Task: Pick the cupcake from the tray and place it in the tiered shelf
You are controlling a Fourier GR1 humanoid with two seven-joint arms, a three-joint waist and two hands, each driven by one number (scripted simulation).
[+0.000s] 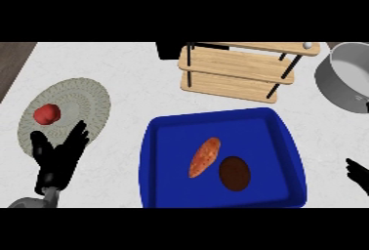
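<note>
At the left, the left hand [61, 157] rests open, fingers up, over the edge of a mat [86, 100] that carries a red fruit [48, 114]. In the blue tray [162, 161] the cupcake [235, 173] lies untouched just beside a sweet potato [205, 157], with the shelf [238, 71] beyond, so the pick has yet to begin. The right hand [358, 175] shows only at the right edge, its fingers' state untellable; next it must likely come in over the cupcake and close round it without catching the sweet potato.

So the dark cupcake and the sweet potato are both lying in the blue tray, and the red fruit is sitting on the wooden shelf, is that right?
Not quite: the head view shows the red fruit on the round woven mat at left, not on the wooden shelf. The cupcake and sweet potato do lie in the blue tray.
</note>
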